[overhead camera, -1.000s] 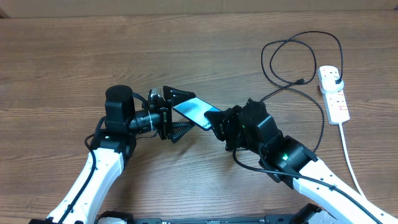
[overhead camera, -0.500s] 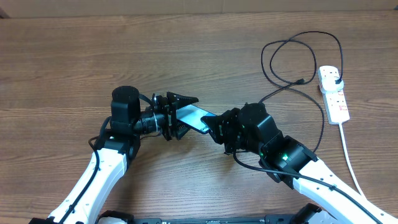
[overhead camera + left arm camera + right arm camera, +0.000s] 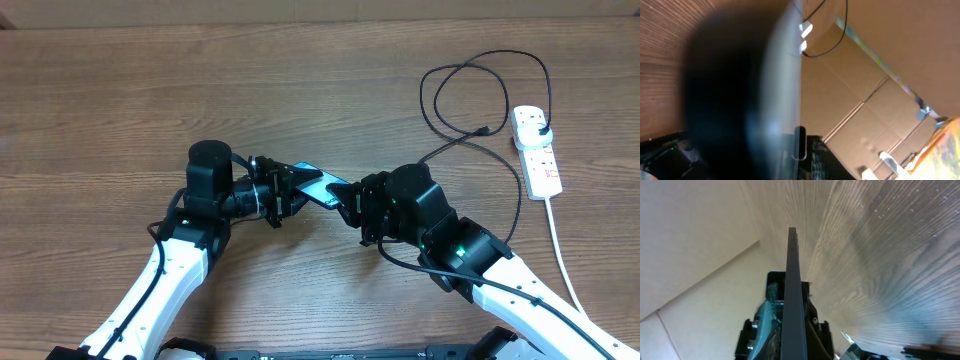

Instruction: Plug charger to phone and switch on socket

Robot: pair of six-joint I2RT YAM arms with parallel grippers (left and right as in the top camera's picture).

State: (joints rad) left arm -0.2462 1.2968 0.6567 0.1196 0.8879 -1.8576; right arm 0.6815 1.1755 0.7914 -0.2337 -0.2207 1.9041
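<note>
We had phone [image 3: 320, 184] clamped between right gripper [image 3: 346, 200] and narrowed left gripper [image 3: 294, 183]; charger tip [image 3: 485, 130] lay beyond right gripper.

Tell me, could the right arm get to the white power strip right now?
Probably, but not freely: the power strip lies on that arm's side of the table with only the thin charger cable between, yet the right claw is shut on the phone.

The left tool [image 3: 298, 186] slides rightward, its jaws drawing in from wide open to close about the phone's [image 3: 325, 188] end, hiding more screen.
</note>
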